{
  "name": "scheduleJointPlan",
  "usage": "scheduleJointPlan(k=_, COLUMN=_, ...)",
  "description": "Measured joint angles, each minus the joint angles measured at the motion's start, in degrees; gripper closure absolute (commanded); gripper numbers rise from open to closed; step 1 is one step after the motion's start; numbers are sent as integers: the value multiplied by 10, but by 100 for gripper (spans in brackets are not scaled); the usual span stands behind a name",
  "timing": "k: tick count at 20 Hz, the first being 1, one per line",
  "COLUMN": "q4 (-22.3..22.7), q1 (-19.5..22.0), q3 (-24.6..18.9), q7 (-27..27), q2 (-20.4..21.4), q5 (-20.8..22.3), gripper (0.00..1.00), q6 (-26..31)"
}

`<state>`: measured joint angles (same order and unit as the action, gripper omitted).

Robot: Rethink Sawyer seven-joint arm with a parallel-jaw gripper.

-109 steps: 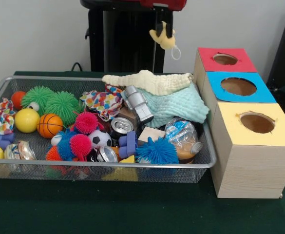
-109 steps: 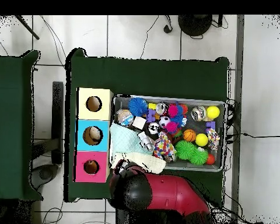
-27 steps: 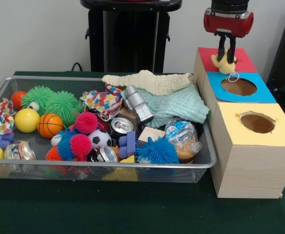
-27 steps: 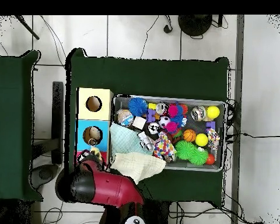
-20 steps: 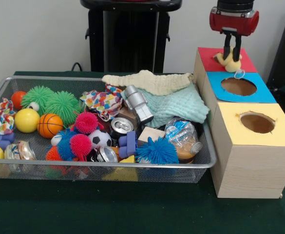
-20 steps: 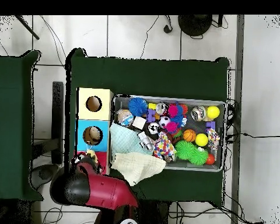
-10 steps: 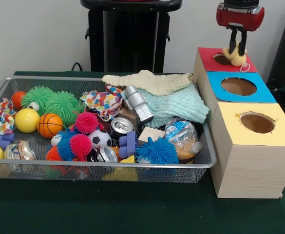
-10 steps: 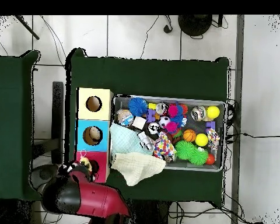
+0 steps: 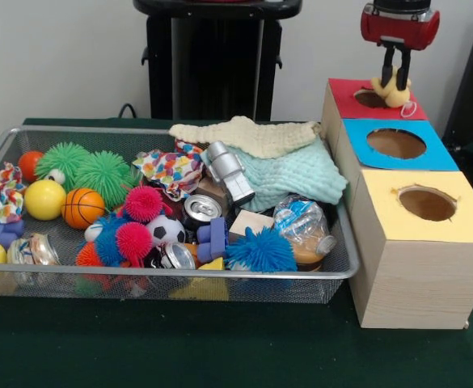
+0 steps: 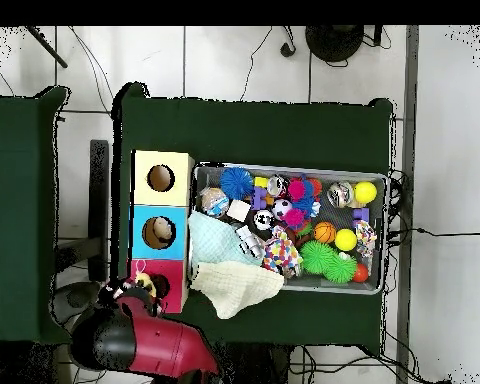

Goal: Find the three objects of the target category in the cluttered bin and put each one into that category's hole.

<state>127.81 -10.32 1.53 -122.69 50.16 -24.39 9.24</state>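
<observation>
My gripper is shut on the pale yellow plush animal, which has a small white ring hanging from it. The plush hangs just above the red card top, at the right edge of the red-surrounded hole. In the overhead view the gripper and the plush sit over the red box. The wire mesh bin lies to the left, full of clutter; it also shows in the overhead view. I cannot pick out the purple plush or the tiger plush.
The blue-surrounded hole and the yellow-surrounded hole are in the same row of wooden boxes. Cream and mint cloths drape over the bin's right end. Spiky balls, sports balls, cans and a toy robot fill the bin.
The gripper has carried the pale yellow plush from high behind the bin to the boxes, past the blue hole's edge and over the red hole. It has barely moved in the last half second.
</observation>
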Motion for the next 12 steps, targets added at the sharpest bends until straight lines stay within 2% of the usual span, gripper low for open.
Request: scheduleJointPlan(k=12, q4=15, q1=-3, q3=14, q7=0, q2=-10, q5=0, gripper=100, q6=-31)
